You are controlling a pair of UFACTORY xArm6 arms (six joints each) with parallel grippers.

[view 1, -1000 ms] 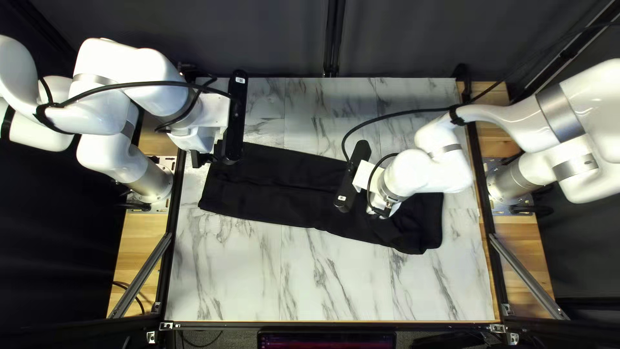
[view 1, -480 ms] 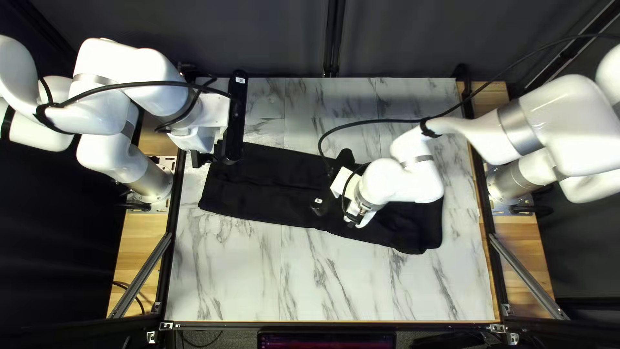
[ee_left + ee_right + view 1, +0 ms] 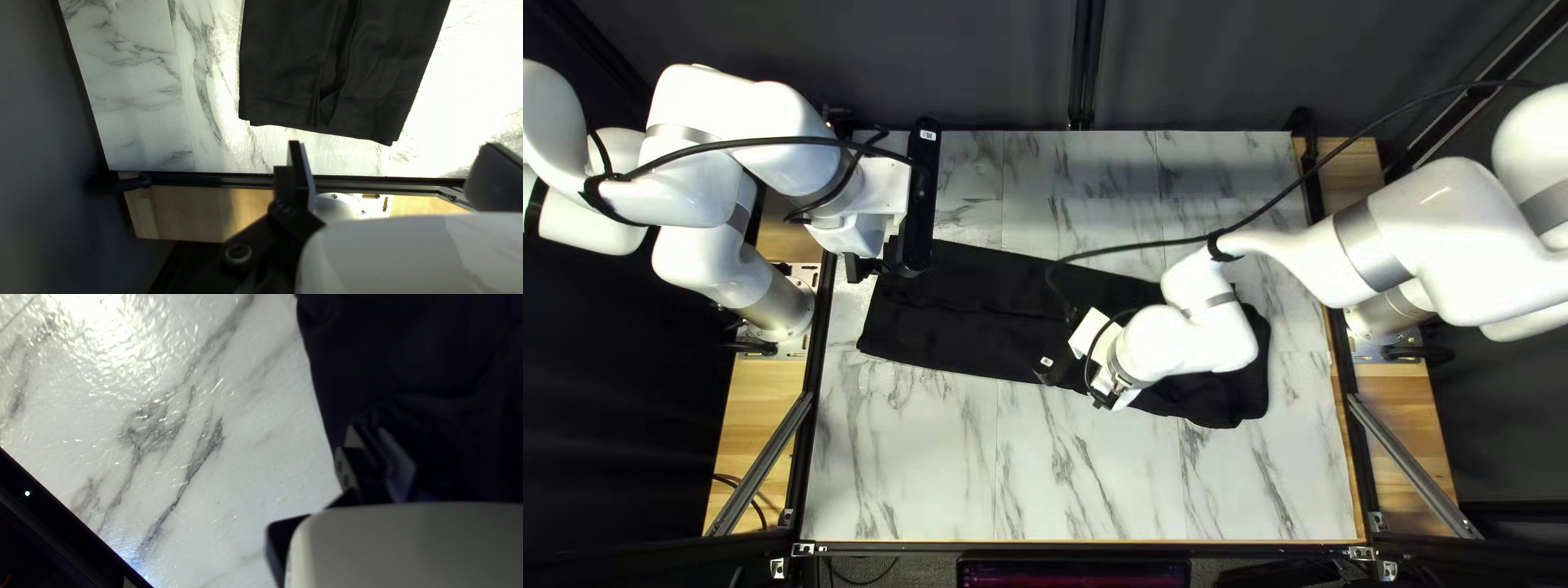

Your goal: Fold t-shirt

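Top left view: shirt (image 3: 958,310) lies beside left gripper (image 3: 875,267) and under right gripper (image 3: 1105,401). Left wrist: left gripper (image 3: 393,145) wide apart, nothing held, shirt ahead. Right wrist: right gripper (image 3: 368,428) fingers drawn together at shirt's edge; cannot tell if cloth is held.

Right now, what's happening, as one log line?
black t-shirt: long strip | left gripper: open | right gripper: at shirt's near edge

The T-shirt (image 3: 958,316) is matt black cloth, softly creased. The tabletop (image 3: 261,473) looks like veined marble, its glossy surface finely crinkled where light catches it. My right arm's shell (image 3: 1470,229) is smooth, glossy white, with a satin metal band (image 3: 1369,242). The curtain (image 3: 958,65) is matt cloth; the side board (image 3: 207,212), smooth, grained wood.
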